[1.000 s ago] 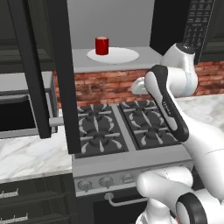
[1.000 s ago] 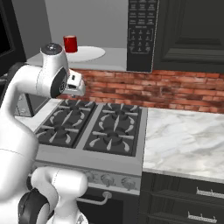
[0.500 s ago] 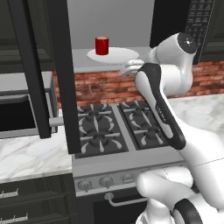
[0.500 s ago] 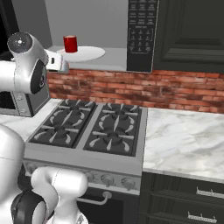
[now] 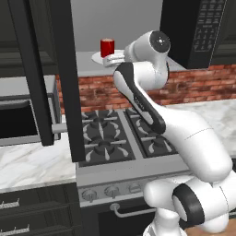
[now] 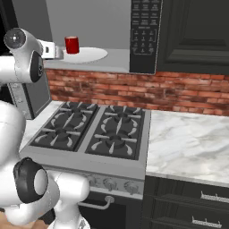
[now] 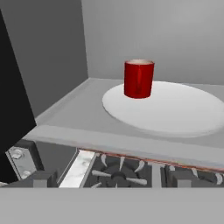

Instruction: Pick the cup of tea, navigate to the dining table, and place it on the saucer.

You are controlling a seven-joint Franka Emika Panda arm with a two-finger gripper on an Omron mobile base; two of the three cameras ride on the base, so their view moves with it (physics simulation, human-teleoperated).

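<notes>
The cup of tea (image 5: pixel 107 47) (image 6: pixel 71 44) (image 7: pixel 138 78) is a small red cylinder with a pale rim. It stands upright on a wide white round plate (image 6: pixel 91 55) (image 7: pixel 175 109) on a grey shelf (image 7: pixel 70 116) above the stove. My gripper (image 5: pixel 112 60) (image 6: pixel 57 50) hovers at shelf height by the plate's near edge, just short of the cup and apart from it, open and holding nothing. In the hand view the cup sits straight ahead, slightly above centre. The dining table and the saucer are out of view.
Below the shelf runs a red brick wall over a four-burner stove (image 5: pixel 106 138) (image 6: pixel 94 132). A black microwave panel (image 6: pixel 143 33) bounds the shelf on the right. A tall dark cabinet post (image 5: pixel 64 78) stands to the left. Marble counter (image 6: pixel 188 143) lies right of the stove.
The arm has swung upward and the hand has risen from in front of the brick wall to shelf level, closing in on the cup. The cup has not moved.
</notes>
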